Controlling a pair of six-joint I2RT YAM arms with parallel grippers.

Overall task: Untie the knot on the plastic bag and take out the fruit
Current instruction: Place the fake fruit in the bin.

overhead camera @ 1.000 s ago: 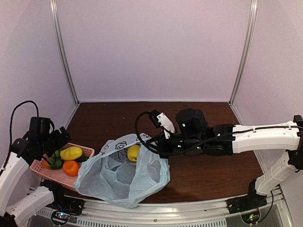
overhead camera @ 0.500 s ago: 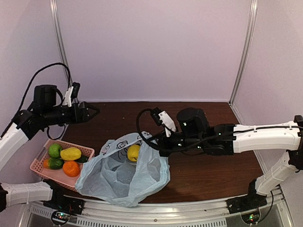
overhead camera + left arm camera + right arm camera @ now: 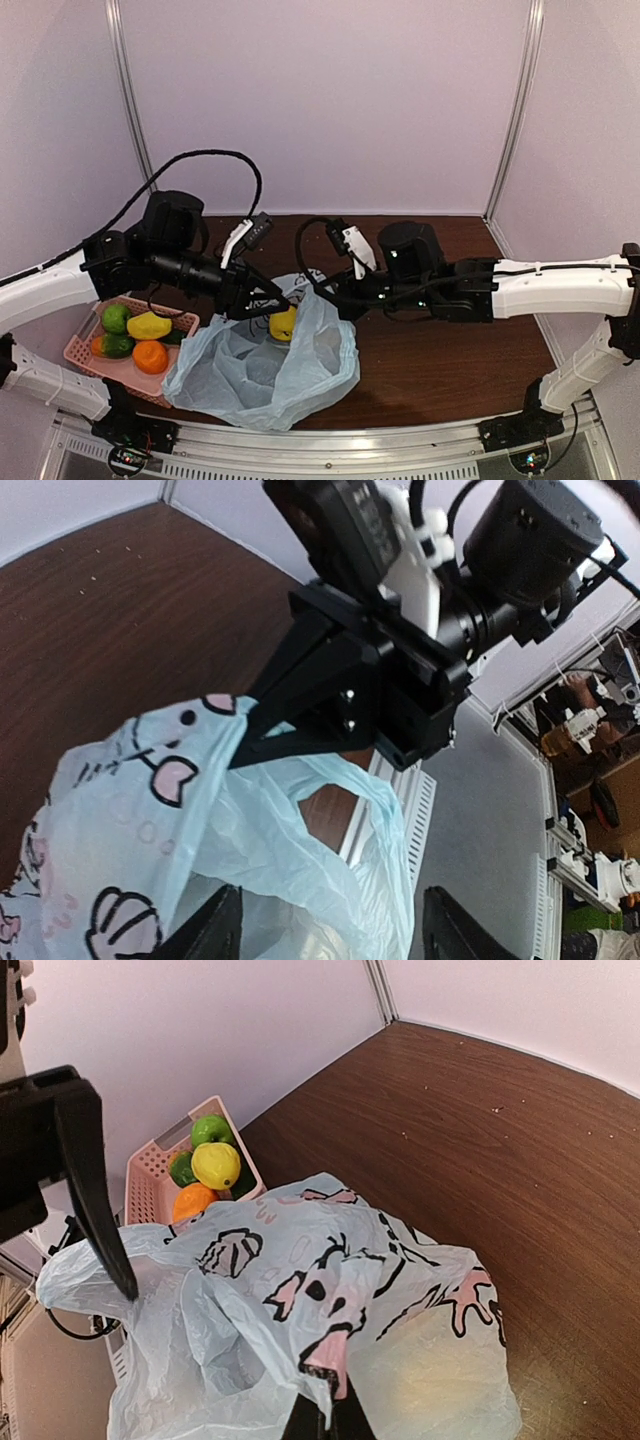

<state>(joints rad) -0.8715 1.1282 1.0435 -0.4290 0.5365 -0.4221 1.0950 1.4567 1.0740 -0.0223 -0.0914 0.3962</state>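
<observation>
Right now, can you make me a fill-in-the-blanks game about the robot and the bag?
1. The basket beside the plastic bag is coloured ___.
2. The fruit inside the bag is coloured ___.
3. The right gripper has its jaws shut on the ___.
Missing words: pink; yellow; bag.

You have no readable words, numbers or brand marks in any view. The plastic bag [image 3: 400, 1260] bears only dark cartoon prints with pink patches, and the pink basket [image 3: 145, 1188] carries no lettering.
</observation>
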